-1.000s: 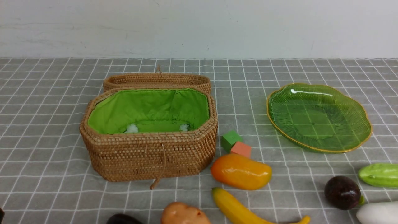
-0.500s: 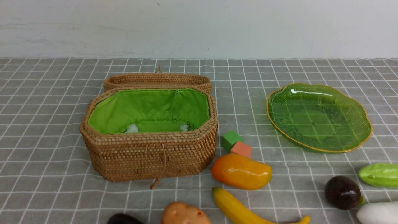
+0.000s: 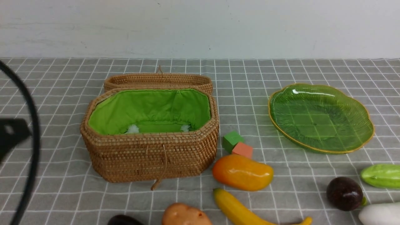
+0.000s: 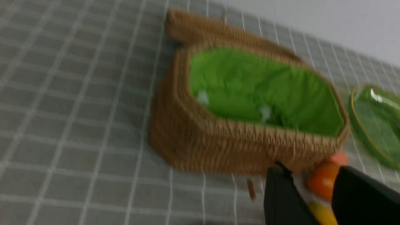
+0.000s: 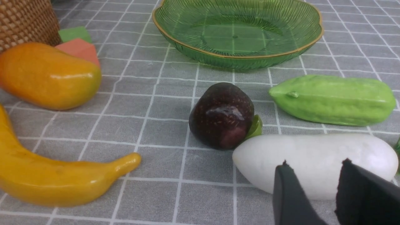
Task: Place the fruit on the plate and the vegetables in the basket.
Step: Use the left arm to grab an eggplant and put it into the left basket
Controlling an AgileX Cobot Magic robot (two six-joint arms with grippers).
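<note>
Nearest: potato (image 3: 184, 215), banana (image 3: 237, 209), radish (image 3: 379, 214); right gripper (image 5: 314, 164) at the radish, fingers apart, holding nothing. Next purple fruit (image 3: 343, 193), mango (image 3: 242, 172), cucumber (image 3: 381, 175), all on the cloth (image 3: 62, 193). Left gripper (image 4: 309, 175) likewise parted, unloaded, facing basket (image 3: 150, 156). Far: basket left, plate (image 3: 318, 118) right.

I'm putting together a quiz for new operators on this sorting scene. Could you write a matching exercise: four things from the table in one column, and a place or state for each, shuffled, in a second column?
Things
1. mango
2. plate
3. radish
4. basket

Places or states
A. lid open, green lining showing
B. cut off by the front view's lower right corner
C. to the right of the basket, nothing on it
D. next to the orange cube, on the robot's side of it

Pairs: 1-D, 2-C, 3-B, 4-A
</note>
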